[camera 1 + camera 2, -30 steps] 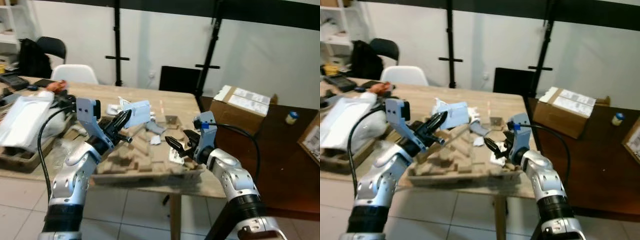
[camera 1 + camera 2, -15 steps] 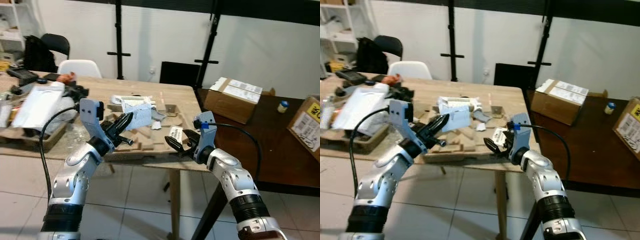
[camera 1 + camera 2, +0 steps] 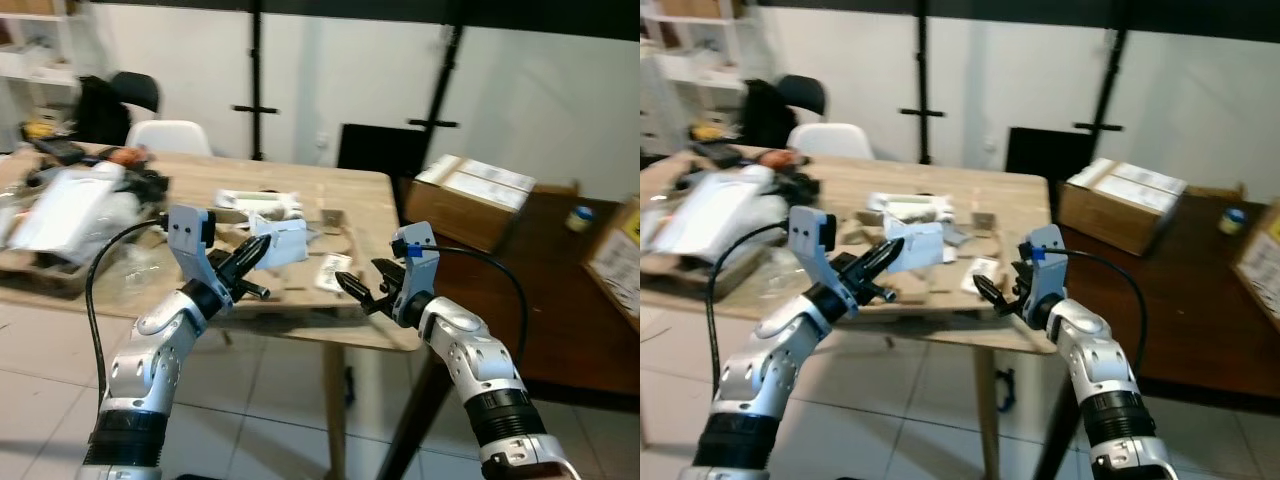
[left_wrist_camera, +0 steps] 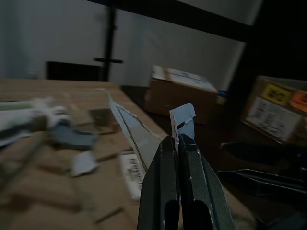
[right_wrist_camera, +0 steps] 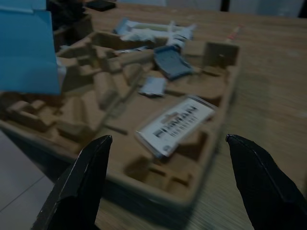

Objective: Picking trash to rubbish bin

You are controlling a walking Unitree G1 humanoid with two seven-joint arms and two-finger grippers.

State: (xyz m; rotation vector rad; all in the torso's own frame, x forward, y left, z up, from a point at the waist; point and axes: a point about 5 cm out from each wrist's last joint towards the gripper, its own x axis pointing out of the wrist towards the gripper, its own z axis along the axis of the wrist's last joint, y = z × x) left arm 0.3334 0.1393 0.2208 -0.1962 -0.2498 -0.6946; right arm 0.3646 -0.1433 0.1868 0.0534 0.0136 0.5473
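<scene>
Left of centre in the head view, the left gripper (image 3: 250, 262) is clamped on a pale blue scrap of paper (image 3: 282, 240), which sticks up past its fingertips above the cardboard tray (image 3: 300, 270). The right gripper (image 3: 362, 290) hangs spread apart at centre. Since half a second ago the camera has shifted; the hold is unchanged.

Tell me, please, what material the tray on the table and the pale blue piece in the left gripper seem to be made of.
The tray looks like moulded paper pulp: matte brown, with soft-edged pressed compartments. The pale blue piece, pinched by the left gripper, seems thin card or paper: flat and matte, with a folded corner and a ragged, torn-looking edge in the left wrist view. Plastic film cannot be excluded.
</scene>
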